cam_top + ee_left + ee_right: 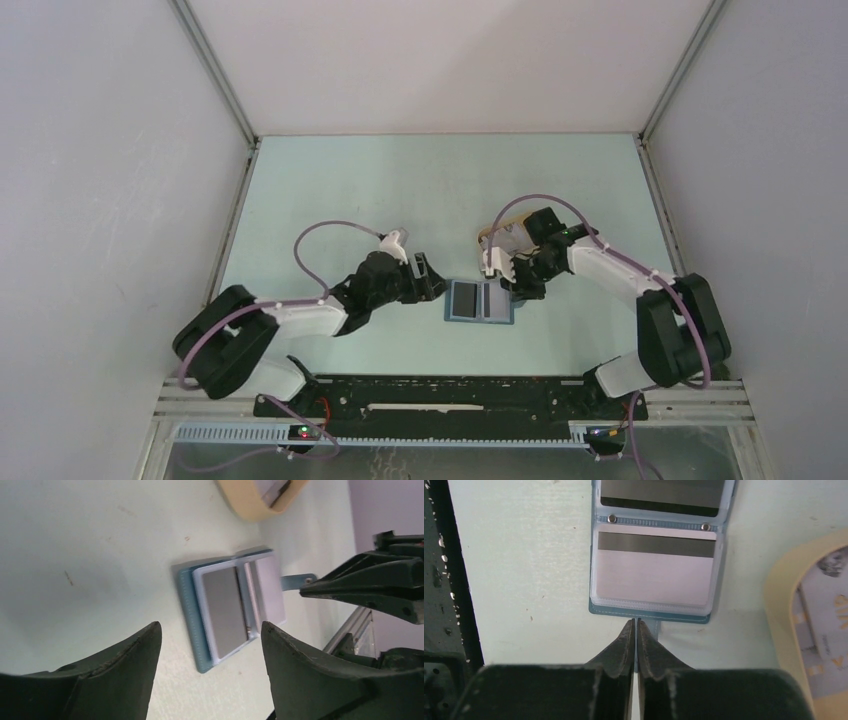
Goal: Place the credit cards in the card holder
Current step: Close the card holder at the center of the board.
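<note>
Two clear sleeves on show inside the card holder (480, 301), spread open and flat at mid-bench, somewhat nearer the near edge than the far one. Teal-blue on the outside, paler blue along the stitched spine, with two small metal studs set into that spine. Behind each sleeve, one of the credit cards (656, 575): thin, glossy, whitish-grey, crossed by a dark stripe close to the spine. Card in the other sleeve darker grey from the left wrist view, only partly in frame from the right wrist. Sleeve edges slightly proud of the teal cover, corners rounded. Narrow teal flap (295, 581) sticking out of the side facing the right edge of the bench, tiny light snap near its tip.

Right gripper (636, 625) pinched together just above that flap, nothing between its fingers. Left gripper (211, 630) just beside the holder's opposite side, fingers (125, 670) spread wide and touching nothing.

Beige oval tray (247, 507) past the holder toward the far edge, near but apart from it, largely hidden under the right arm from above. Loose cards (824, 605) lying inside the tray, print too blurred to read, number impossible to tell
</note>
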You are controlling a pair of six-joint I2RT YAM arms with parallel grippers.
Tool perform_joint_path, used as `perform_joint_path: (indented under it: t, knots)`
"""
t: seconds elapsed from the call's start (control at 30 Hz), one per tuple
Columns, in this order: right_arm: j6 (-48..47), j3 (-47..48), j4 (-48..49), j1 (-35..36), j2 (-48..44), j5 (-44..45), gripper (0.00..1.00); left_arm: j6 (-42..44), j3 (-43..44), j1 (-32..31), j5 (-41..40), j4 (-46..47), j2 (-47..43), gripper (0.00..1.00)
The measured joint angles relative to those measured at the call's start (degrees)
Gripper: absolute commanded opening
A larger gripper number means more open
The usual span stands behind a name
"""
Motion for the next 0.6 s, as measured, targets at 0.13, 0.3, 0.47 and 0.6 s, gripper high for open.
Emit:
perform_joint_path:
  t: [0.13, 0.3, 0.47, 0.6]
  knots:
    - [1.29, 1.70, 0.07, 1.09, 5.77, 2.40, 0.05, -3.04, 0.00, 0.31, 1.20, 2.16, 6.80, 0.76]
    - [2.62, 1.88, 0.13, 1.53, 9.64, 5.40, 0.05, -6.12, 1.38, 0.39, 2.54, 4.17, 10.86, 0.75]
    - [3.26, 1.92, 0.28, 2.16, 10.34, 6.86, 0.05, -7.76, 4.35, 0.42, 4.42, 4.94, 14.49, 0.75]
    - [3.61, 1.92, 0.33, 2.36, 10.34, 7.17, 0.04, -8.48, 6.25, 0.46, 4.70, 5.31, 16.52, 0.75]
